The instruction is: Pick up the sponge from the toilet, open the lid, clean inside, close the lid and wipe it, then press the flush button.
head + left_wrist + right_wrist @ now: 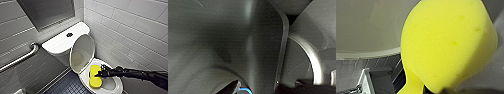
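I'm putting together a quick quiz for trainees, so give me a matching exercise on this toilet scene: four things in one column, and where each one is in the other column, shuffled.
Column A
1. sponge
2. lid
3. flush button
4. grab bar

Column B
a. raised, leaning back toward the tank
b. on the tiled wall beside the tank
c. held by the right gripper over the bowl
d. on top of the tank

Pairs: 1-c; 2-a; 3-d; 4-b

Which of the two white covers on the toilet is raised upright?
The oval lid stands raised; the flat tank cover behind it lies level, bearing the dark flush button.
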### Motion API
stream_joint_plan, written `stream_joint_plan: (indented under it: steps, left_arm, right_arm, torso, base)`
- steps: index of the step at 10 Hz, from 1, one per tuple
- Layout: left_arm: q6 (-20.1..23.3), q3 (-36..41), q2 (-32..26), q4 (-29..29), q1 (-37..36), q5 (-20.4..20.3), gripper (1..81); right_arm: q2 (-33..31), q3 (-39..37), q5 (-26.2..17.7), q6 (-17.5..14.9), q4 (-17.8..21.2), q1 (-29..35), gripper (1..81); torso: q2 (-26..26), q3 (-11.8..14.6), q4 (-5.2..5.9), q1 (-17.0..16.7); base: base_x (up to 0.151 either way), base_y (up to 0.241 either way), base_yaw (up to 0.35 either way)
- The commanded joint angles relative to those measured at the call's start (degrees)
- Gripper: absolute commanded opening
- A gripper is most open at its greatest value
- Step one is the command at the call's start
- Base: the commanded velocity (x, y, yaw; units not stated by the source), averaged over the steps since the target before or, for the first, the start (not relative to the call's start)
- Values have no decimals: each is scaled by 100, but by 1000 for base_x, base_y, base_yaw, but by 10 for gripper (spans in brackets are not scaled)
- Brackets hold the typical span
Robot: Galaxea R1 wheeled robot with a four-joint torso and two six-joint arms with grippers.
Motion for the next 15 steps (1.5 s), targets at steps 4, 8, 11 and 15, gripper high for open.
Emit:
stream_joint_plan:
  steps: [4,8,11,15]
  left_arm:
    - [14,134,58,-55,145,411,811]
    - [14,134,58,-64,145,411,811]
    - [14,134,49,-64,144,411,811]
    - [14,134,49,-64,145,411,811]
  right_arm:
    - [702,-1056,856,1119,17,737,10]
    - [1553,-1495,918,1242,-26,491,10]
    - [1686,-1680,891,1233,-325,-37,10]
    - [913,-863,742,1260,-835,-643,10]
  torso:
    - [0,0,0,0]
    - [0,0,0,0]
    - [0,0,0,0]
    - [0,0,0,0]
  base:
    - [0,0,0]
    - [0,0,0]
    - [0,0,0]
    - [0,0,0]
